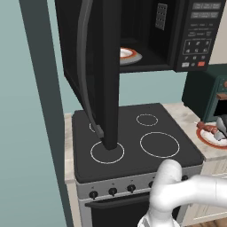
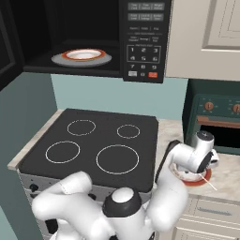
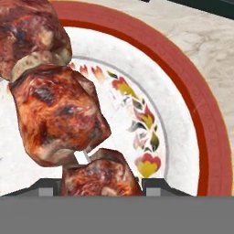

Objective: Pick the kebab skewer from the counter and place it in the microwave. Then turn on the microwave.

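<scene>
The kebab skewer point(image 3: 59, 114), reddish-brown meat chunks on a thin pale stick, lies on a white red-rimmed plate point(image 3: 201, 114) on the beige counter point(image 2: 227, 171) right of the stove. My gripper point(image 3: 101, 186) points down onto it, one finger on each side of the lowest chunk and touching it. From the left base the skewer point(image 1: 207, 128) shows at the right edge with the gripper point(image 1: 220, 133) over it. The stick's bare tip point(image 2: 209, 184) pokes out under the hand. The black microwave point(image 2: 143, 42) hangs above the stove, its door point(image 1: 102, 66) swung wide open.
Inside the microwave, a second red-rimmed plate point(image 2: 83, 55) sits on the turntable. The black four-ring stovetop point(image 2: 93, 140) lies below. A dark green toaster oven point(image 2: 215, 117) stands just behind the skewer's plate. The open door hangs low over the stove's left side.
</scene>
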Controlling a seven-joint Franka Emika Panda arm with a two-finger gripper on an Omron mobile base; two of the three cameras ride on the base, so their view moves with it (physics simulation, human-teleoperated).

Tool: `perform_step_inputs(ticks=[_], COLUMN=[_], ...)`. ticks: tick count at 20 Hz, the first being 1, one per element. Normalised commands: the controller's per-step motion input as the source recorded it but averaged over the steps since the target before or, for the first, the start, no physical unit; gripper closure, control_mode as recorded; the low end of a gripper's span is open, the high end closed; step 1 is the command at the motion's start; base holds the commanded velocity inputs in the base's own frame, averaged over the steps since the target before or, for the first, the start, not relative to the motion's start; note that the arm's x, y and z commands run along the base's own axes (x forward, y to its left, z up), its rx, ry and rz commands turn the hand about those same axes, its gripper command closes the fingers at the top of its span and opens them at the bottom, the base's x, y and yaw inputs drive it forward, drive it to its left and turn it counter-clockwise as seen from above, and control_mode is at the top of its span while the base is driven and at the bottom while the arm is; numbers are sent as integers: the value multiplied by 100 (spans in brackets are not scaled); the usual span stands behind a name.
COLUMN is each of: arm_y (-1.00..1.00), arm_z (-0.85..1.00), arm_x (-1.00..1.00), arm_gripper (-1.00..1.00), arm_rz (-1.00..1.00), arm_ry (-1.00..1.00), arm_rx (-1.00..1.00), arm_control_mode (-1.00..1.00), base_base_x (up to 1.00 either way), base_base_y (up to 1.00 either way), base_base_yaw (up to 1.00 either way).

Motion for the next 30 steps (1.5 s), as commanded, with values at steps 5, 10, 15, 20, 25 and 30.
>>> perform_step_inputs(ticks=[5,10,15,20,25,30], arm_y=[1,21,44,50,41,40], arm_z=[12,36,33,35,51,57], arm_x=[-33,-24,-12,-18,-24,-16], arm_gripper=[100,100,100,100,100,100], arm_rz=[3,1,1,2,0,0], arm_ry=[-19,-13,-8,-7,-5,-2], arm_rx=[-1,-6,-8,-6,-3,-1], arm_control_mode=[-100,-100,-100,-100,-100,-100], base_base_x=[0,0,0,0,0,0], base_base_y=[0,0,0,0,0,0], base_base_yaw=[0,0,0,0,0,0])
